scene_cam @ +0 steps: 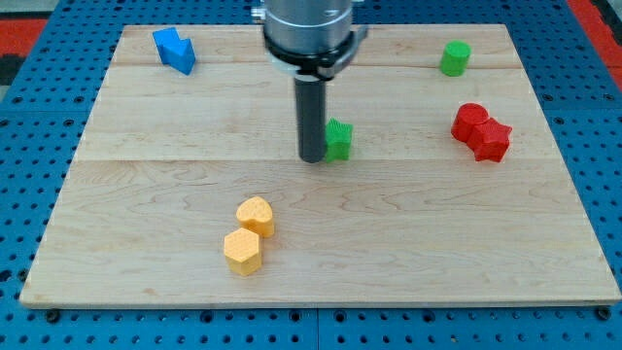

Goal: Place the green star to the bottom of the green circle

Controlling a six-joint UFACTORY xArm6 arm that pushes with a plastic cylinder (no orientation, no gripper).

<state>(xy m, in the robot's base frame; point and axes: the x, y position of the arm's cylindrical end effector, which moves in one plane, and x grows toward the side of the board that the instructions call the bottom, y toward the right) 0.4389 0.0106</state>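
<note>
The green star point(339, 139) lies near the middle of the wooden board, partly hidden by my rod. My tip point(311, 157) rests on the board right against the star's left side. The green circle point(454, 58) stands near the view's top right, well away from the star, up and to the right of it.
Two blue blocks lie at the top left. Two red blocks point(480, 130) sit together at the right. Two yellow blocks point(249, 234) sit together at the lower middle. The wooden board point(146, 194) lies on a blue pegboard surface.
</note>
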